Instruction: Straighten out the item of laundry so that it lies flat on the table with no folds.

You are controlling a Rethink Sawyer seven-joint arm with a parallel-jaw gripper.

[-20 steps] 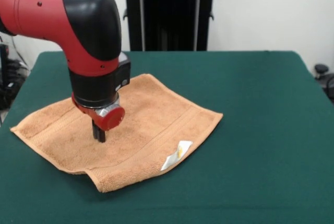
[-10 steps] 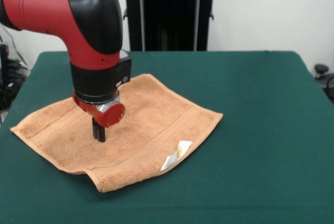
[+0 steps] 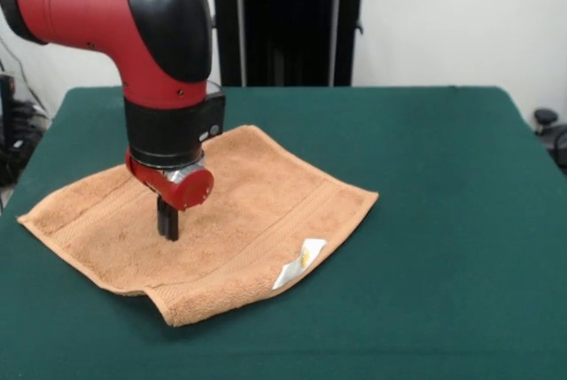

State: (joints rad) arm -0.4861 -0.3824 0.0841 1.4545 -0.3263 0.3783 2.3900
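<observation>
orange-tan, roughly square terry towel [image 3: 221, 221] lies spread on the left half of the dark green felt-covered worktop [image 3: 443, 221], turned like a diamond: one corner far, one right, one left by the worktop's left edge, one near. woven border band runs along its near-right side. small white label with a yellow mark [image 3: 299, 263] sits on that near-right edge. near corner is lifted and doubled under a little, the rest looks mostly flat with soft ripples. red and black arm [image 3: 133, 34] comes in from the upper left and points straight down over the towel's left-centre. black claw [image 3: 167, 225] tips touch the towel surface; the tips look pressed together, closed, with no cloth visibly pinched between them. black pedestal frame [image 3: 288, 17] stands beyond the far edge.
</observation>
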